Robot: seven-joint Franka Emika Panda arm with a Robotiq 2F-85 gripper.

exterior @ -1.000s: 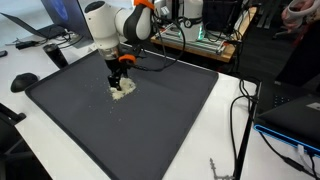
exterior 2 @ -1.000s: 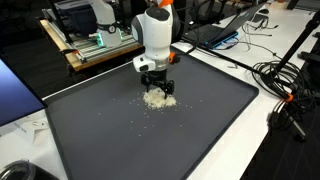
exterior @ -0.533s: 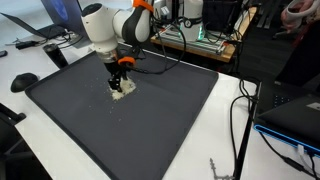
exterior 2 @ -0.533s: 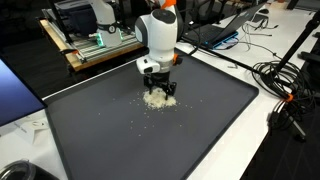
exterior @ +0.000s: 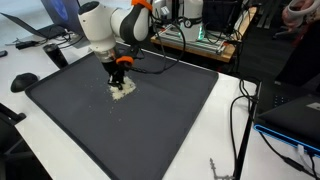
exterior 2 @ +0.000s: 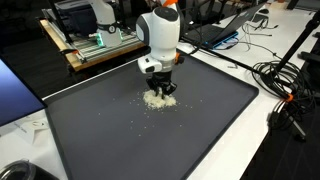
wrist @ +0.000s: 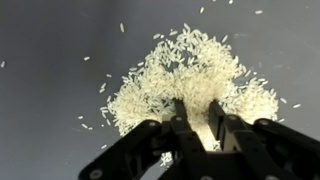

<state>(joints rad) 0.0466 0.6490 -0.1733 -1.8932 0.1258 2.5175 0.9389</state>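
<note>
Gripper (wrist: 197,112) nrly closed, down in rice pile (wrist: 180,72); dark mat (wrist: 50,60) beneath.

surface: white table (exterior: 215,140) under dark mat (exterior: 150,130) | behind: wooden bench (exterior 2: 85,52) with electronics | table edge: black cables (exterior 2: 285,95), laptop (exterior: 295,118) | light: even indoor light

The arm's white upper body (exterior: 92,22) has leaned a little toward the left edge in an exterior view, shifting bit by bit over the last second. In an exterior view from another side, the same body (exterior 2: 163,28) has drifted rightward. The hand (exterior 2: 160,86) has barely moved. It now sits at nearly the same spot and a touch lower in the rice pile (exterior 2: 156,100), so more of the pale heap shows in front of the hand (a small nudge, not a sweep).
</note>
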